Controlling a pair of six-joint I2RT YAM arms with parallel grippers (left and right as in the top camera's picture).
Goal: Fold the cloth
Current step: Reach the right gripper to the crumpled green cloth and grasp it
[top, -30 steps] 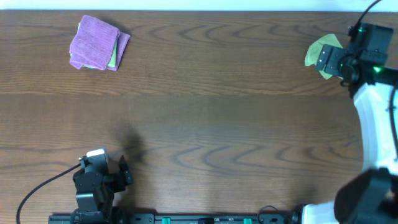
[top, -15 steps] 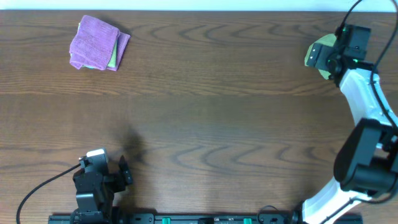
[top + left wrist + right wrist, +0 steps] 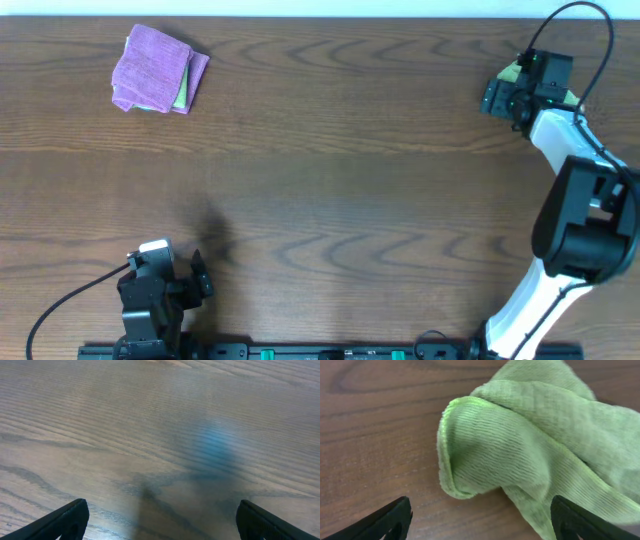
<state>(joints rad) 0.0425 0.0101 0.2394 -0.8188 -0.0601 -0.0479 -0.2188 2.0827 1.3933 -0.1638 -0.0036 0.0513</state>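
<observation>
The lime-green cloth (image 3: 535, 445) lies crumpled on the wooden table, filling the right wrist view. In the overhead view only a sliver of it (image 3: 512, 72) shows at the far right, under my right arm. My right gripper (image 3: 482, 527) is open, its fingertips (image 3: 387, 520) spread wide just above the cloth's near edge, holding nothing. It also shows in the overhead view (image 3: 497, 97). My left gripper (image 3: 160, 525) is open and empty over bare table, parked at the front left (image 3: 200, 275).
A folded purple cloth (image 3: 152, 68) with a mint-green cloth (image 3: 182, 92) peeking from beneath lies at the far left corner. The table's far edge (image 3: 320, 18) runs along the top.
My right arm has moved left and come down over the lime-green cloth, covering most of it from above. The left arm has not moved.
</observation>
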